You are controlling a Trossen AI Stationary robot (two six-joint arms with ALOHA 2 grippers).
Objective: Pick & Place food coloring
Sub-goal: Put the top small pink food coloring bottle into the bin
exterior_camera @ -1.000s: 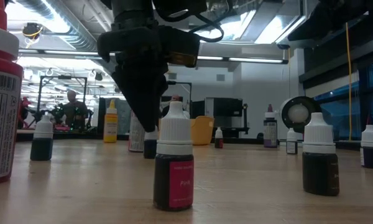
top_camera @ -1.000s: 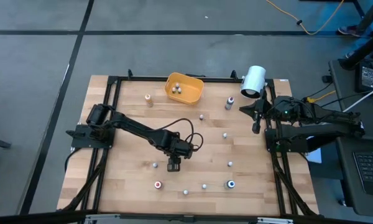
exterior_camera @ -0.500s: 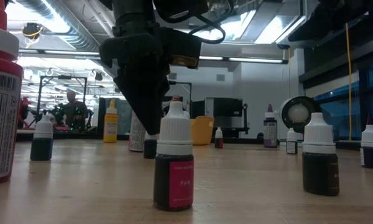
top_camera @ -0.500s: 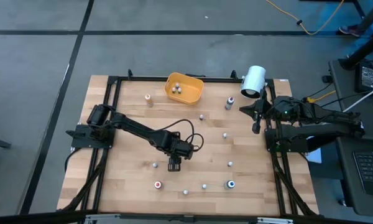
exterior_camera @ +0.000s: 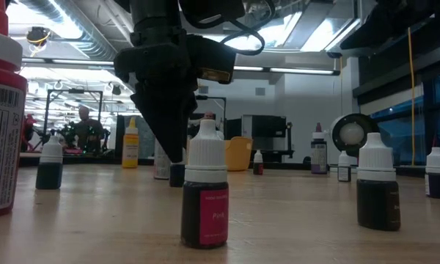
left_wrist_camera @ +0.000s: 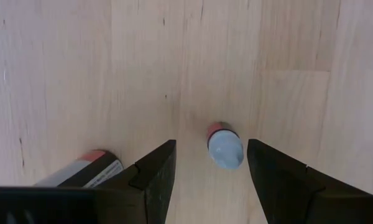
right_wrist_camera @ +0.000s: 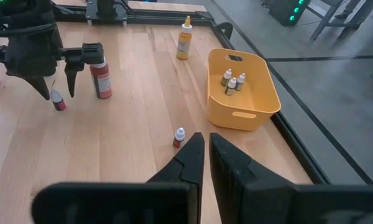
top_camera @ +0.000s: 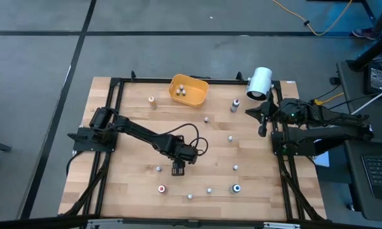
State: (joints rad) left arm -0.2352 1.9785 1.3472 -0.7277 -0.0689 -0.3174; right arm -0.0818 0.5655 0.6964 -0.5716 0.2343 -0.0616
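A tiny food coloring bottle (left_wrist_camera: 224, 146) with a pale top and red body stands upright on the wooden table (top_camera: 134, 127), near its middle. My left gripper (top_camera: 178, 169) points down over it, open. Its fingers (left_wrist_camera: 155, 168) stand on either side of the bottle with gaps showing, touching nothing. In the right wrist view the same bottle (right_wrist_camera: 58, 101) stands under the left gripper (right_wrist_camera: 59, 87). My right gripper (top_camera: 262, 130) waits shut, raised at the table's right edge. The orange bowl (top_camera: 188, 89) at the far edge holds three small bottles (right_wrist_camera: 231, 81).
A taller red bottle (right_wrist_camera: 99, 78) stands close beside my left gripper. Several bottles stand about the table, such as a blue-topped one (top_camera: 236, 188), a red-topped one (top_camera: 161, 188) and a pink one (exterior_camera: 205, 194). A yellow bottle (top_camera: 152, 100) and a white cylinder (top_camera: 260, 83) stand at the far side.
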